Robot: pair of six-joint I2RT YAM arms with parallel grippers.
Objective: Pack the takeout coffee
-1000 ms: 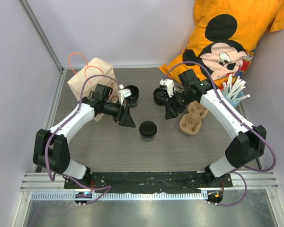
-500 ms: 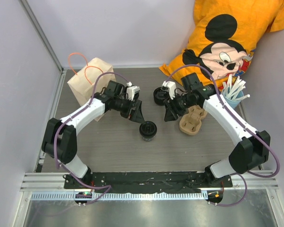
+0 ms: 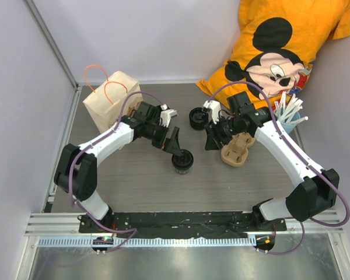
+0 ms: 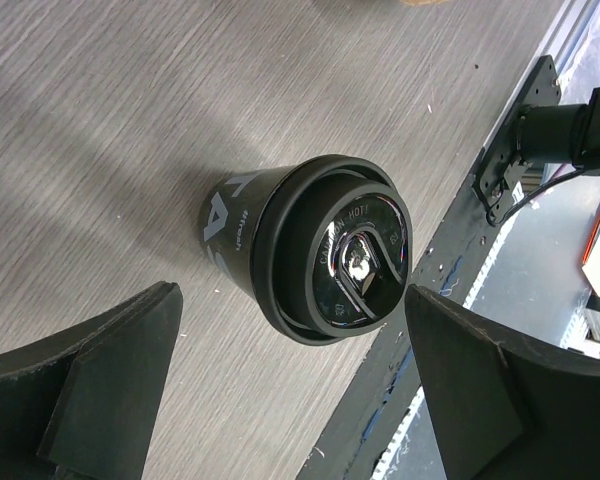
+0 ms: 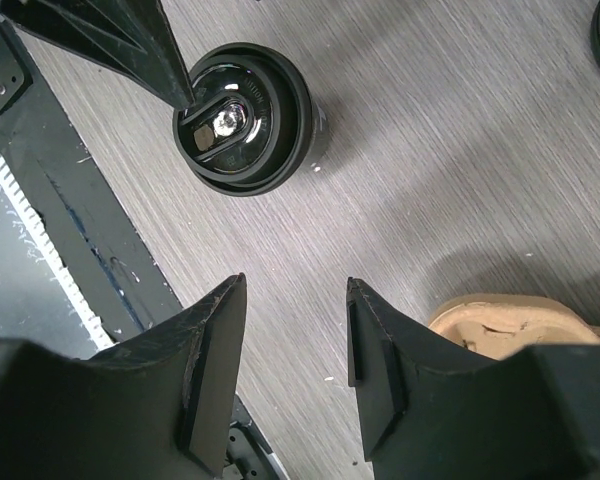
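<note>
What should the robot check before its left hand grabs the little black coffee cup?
1. The lid is on the coffee cup: ok.
2. The cup stands upright on the table: ok.
3. The left hand is open wide: ok, a finger on each side of the cup.
4. The left hand is low enough to squeeze: cannot tell.
5. The right hand is out of the way: ok, empty and apart from the cup.
6. The brown paper bag is open and ready: cannot tell.
</note>
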